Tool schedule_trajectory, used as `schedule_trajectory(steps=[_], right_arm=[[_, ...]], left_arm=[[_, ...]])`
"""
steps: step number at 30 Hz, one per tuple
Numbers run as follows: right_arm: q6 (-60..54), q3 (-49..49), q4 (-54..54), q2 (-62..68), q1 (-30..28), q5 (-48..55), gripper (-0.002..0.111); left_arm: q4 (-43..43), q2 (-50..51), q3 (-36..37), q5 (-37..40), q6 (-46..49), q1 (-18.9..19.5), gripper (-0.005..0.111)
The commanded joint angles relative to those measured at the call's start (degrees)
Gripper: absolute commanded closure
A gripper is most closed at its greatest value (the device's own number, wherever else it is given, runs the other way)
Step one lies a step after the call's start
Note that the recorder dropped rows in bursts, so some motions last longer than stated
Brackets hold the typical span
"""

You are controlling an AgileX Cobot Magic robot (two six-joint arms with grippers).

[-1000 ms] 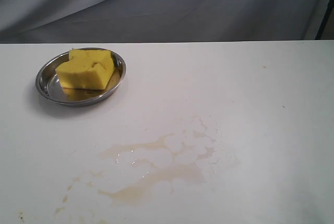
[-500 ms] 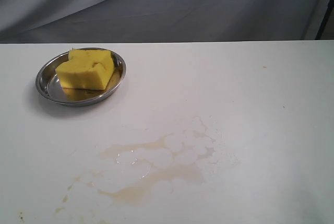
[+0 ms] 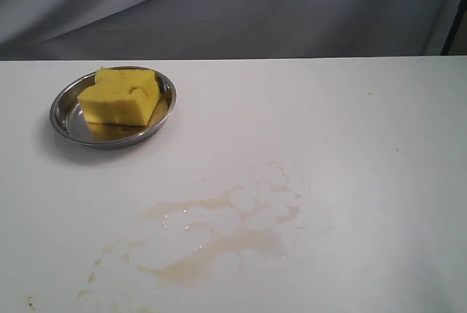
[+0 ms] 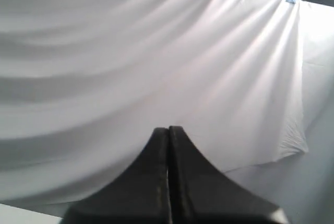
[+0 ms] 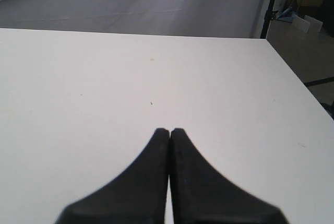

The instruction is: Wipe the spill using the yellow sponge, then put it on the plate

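Two closed grippers, the left gripper [image 4: 168, 129] and right gripper [image 5: 170, 130], gripped nothing; the yellow sponge [image 3: 120, 98] sat in the plate [image 3: 71, 120], far left on the table [image 3: 365, 123]; the spill [image 3: 241, 238] lay smeared well apart.

A thick bright yellow sponge [image 3: 119, 97], roughly square with a notch in its top edge, lies flat inside a round, shallow, shiny steel plate [image 3: 60, 118] at the far left of a white table [image 3: 350, 130]. Well apart from the plate, towards the near middle, a thin pale brown spill [image 3: 219, 233] spreads in branching streaks with watery patches, trailing off into small specks at its left
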State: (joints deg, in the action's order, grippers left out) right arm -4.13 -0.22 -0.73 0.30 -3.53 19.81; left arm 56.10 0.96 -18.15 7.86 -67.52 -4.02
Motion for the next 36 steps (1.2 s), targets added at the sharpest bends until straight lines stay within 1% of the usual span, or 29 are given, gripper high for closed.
schedule_trajectory(steps=[1, 4, 13, 15, 16, 17, 21, 22, 23, 24, 36], right_arm=[[0.0, 0.2, 0.0, -0.3, 0.1, -0.2, 0.108], [0.0, 0.2, 0.0, -0.3, 0.1, -0.2, 0.108], [0.0, 0.2, 0.0, -0.3, 0.1, -0.2, 0.108], [0.0, 0.2, 0.0, -0.3, 0.1, -0.2, 0.108], [0.0, 0.2, 0.0, -0.3, 0.1, -0.2, 0.108], [0.0, 0.2, 0.0, -0.3, 0.1, -0.2, 0.108], [0.0, 0.2, 0.0, -0.3, 0.1, -0.2, 0.108], [0.0, 0.2, 0.0, -0.3, 0.1, -0.2, 0.108], [0.0, 0.2, 0.0, -0.3, 0.1, -0.2, 0.108], [0.0, 0.2, 0.0, -0.3, 0.1, -0.2, 0.108], [0.0, 0.2, 0.0, -0.3, 0.1, -0.2, 0.108]], left_arm=[[-2.5, -0.2, 0.6, 0.4, -1.8, 5.0, 0.107], [-3.3, 1.0, 0.6, -0.2, -1.8, 6.8, 0.107], [-3.1, 1.1, 0.7, -0.3, -0.9, 6.8, 0.107], [-4.3, 1.1, 1.2, -0.1, 1.0, 6.8, 0.107], [-7.4, 1.1, 1.9, -0.1, 5.4, 6.8, 0.107], [-13.0, 1.2, 2.6, 0.3, 12.7, 6.8, 0.107], [-43.1, 1.2, 6.0, 2.7, 49.8, 6.8, 0.107], [-48.9, 1.2, 6.7, 3.0, 55.5, 6.8, 0.107], [-52.9, 1.2, 7.6, 3.0, 60.7, 6.8, 0.107], [-55.0, 1.2, 8.4, 3.0, 63.8, 6.8, 0.107], [-56.7, 1.2, 18.2, 2.9, 64.8, 6.8, 0.107]])
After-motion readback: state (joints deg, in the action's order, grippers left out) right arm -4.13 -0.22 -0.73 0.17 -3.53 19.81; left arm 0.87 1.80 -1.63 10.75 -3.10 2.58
